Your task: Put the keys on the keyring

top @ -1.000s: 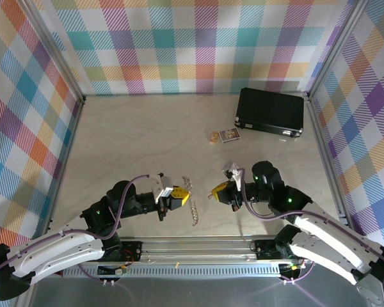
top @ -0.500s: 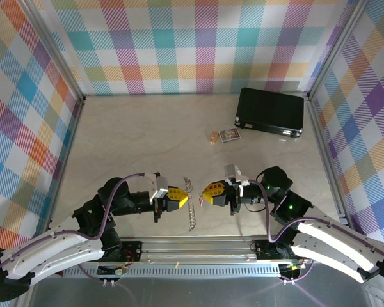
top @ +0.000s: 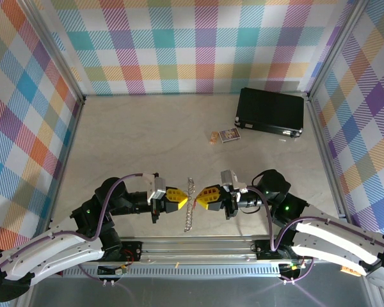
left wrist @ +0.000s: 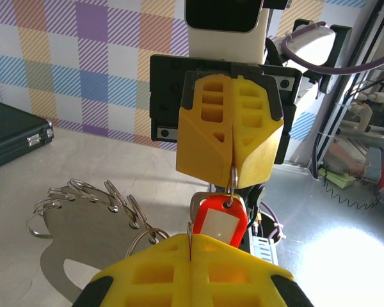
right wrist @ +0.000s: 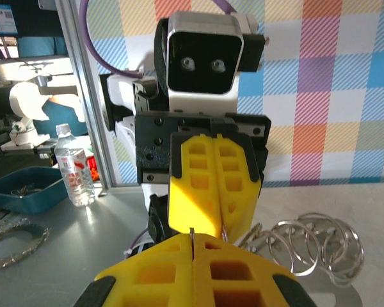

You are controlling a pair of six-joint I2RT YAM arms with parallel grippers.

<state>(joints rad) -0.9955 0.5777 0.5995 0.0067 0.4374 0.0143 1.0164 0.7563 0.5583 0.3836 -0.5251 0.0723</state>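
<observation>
The keyring, a loop of linked silver rings, hangs between my two yellow-fingered grippers near the table's front edge. My left gripper is shut on a thin wire ring of it; in the left wrist view the left gripper pinches that ring, and the rest of the keyring trails left. The key, red-headed with silver metal behind, dangles from a small ring clamped by my right gripper. In the right wrist view the right gripper is shut on a thin wire, with the keyring coiled to the right.
A black case lies at the back right, with a small printed card in front of it. The metal rail runs along the near edge. Off the table stand a water bottle and a blue tray.
The right gripper has swung left toward the left gripper until their tips nearly meet. The keyring has shifted and now hangs straight between them.
</observation>
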